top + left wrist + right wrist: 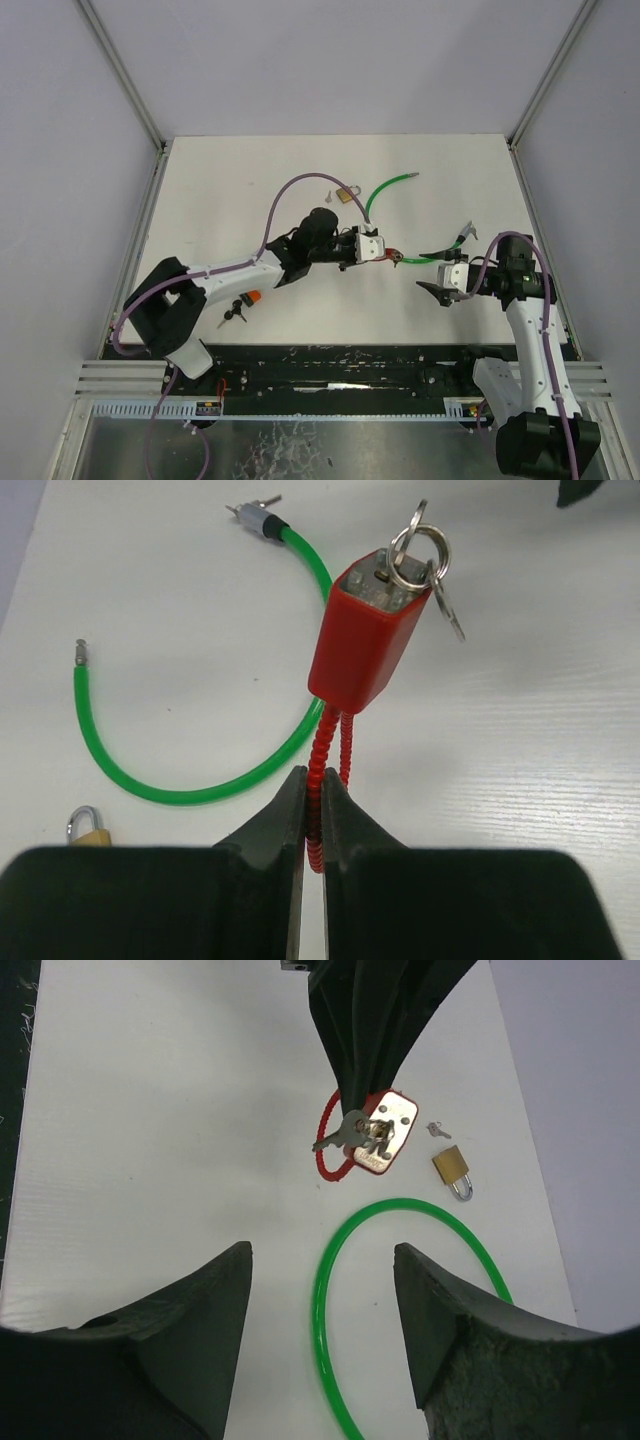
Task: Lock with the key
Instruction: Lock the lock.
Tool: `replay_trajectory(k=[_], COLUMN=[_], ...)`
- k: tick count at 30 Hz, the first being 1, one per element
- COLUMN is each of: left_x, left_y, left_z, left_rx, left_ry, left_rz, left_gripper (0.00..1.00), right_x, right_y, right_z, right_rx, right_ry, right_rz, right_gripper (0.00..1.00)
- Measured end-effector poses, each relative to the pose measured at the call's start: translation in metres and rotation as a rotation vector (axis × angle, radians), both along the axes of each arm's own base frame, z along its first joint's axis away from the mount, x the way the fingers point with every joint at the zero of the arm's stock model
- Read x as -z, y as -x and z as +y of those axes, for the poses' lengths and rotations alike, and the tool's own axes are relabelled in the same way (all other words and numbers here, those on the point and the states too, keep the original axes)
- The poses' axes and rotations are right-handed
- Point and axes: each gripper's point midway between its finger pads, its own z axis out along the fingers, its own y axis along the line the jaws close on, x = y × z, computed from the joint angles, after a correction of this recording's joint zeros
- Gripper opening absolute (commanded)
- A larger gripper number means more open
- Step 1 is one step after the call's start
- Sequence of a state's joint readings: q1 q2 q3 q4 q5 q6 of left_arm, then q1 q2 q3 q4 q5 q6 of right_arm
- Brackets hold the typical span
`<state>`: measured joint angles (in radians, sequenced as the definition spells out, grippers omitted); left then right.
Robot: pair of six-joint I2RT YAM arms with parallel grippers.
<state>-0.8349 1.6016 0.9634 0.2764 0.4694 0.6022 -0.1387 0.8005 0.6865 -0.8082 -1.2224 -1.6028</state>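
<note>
A red cable lock [365, 645] hangs from my left gripper [314, 775], which is shut on its ribbed red cable loop [318, 750]. A silver key on rings [418, 555] sits at the keyhole face of the lock body. In the top view the left gripper [383, 252] holds the lock [396, 258] above the table's middle. My right gripper [425, 270] is open and empty, just right of the lock and facing it. In the right wrist view the lock [388, 1135] and key [345, 1138] lie ahead of the open gripper [320, 1250].
A green cable lock [385, 187] curves across the table [240, 180] behind and under the grippers, also in the right wrist view [330, 1290]. A small brass padlock [343, 195] and a tiny key [327, 197] lie at the back. Black keys [235, 313] lie by the left arm.
</note>
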Motion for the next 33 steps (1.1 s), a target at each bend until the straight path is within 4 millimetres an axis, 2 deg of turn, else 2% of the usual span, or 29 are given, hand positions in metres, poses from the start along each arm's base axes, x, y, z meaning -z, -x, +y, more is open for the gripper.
replay_trajectory(k=[6, 13, 21, 25, 33], left_x=[0.019, 0.032, 0.036, 0.038, 0.038], left_y=[0.001, -0.002, 0.014, 0.014, 0.014], left_z=[0.002, -0.003, -0.014, -0.012, -0.012], left_rx=[0.014, 0.012, 0.058, 0.057, 0.056], left_ry=[-0.068, -0.153, -0.197, -0.212, -0.214], left_rz=[0.013, -0.12, -0.207, -0.219, -0.222], left_gripper=[0.0, 0.0, 0.0, 0.0, 0.0], right_x=[-0.002, -0.008, 0.016, 0.024, 0.036], right_y=[0.0, -0.001, 0.003, 0.003, 0.004], right_z=[0.0, 0.004, 0.016, 0.019, 0.021], right_rx=[-0.027, -0.024, -0.077, -0.084, -0.094], right_ry=[0.02, -0.029, -0.032, -0.016, 0.021], right_rz=[-0.02, -0.006, 0.058, 0.066, 0.062], right_gripper=[0.58, 0.49, 0.36, 0.32, 0.31])
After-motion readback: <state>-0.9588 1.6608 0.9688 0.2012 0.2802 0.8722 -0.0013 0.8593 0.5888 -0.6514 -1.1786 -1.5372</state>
